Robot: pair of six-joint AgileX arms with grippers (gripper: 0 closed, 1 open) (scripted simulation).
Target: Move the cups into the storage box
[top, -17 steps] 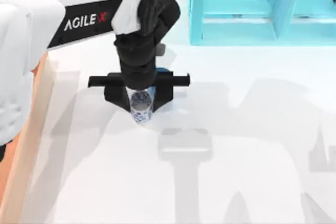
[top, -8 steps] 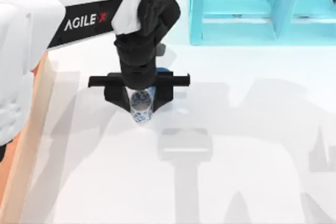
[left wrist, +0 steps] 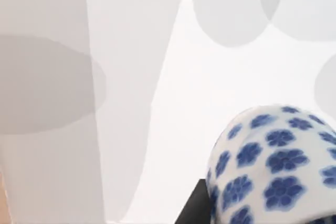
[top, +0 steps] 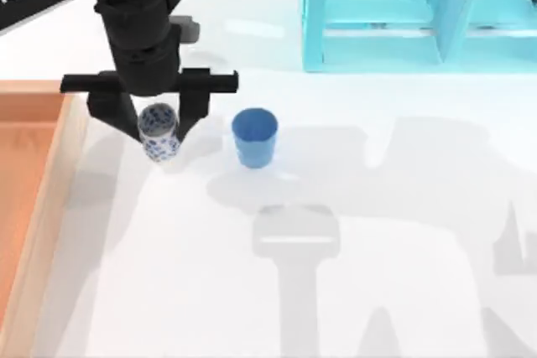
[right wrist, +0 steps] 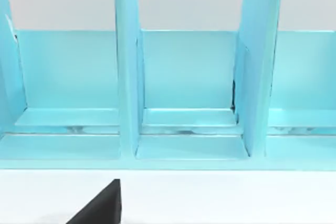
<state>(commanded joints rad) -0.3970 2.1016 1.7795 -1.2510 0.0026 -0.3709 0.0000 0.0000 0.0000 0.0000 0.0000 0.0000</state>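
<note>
Our floral cup [top: 158, 129] hangs clamped in our left hand [top: 157, 123] above the white bench [top: 377, 249], just beside the storage box's tan rim [top: 50, 207]; the plain blue cup [top: 253, 136] stands upright on the bench nearby. The left arm reaches in from the far left, hand pointing down. The box floor [top: 21, 165] we see is bare. A turquoise shelf unit [top: 403, 14] sits at the far edge. Whether the right hand [right wrist: 100, 208] is open or closed, we cannot tell.

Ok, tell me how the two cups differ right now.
The floral cup is white with blue flowers; the blue cup is plain. The floral cup is held between the left gripper's fingers, nearer the storage box; the blue cup stands free on the table, upright. The floral cup looks slightly smaller. Both are handleless and outside the box.
</note>
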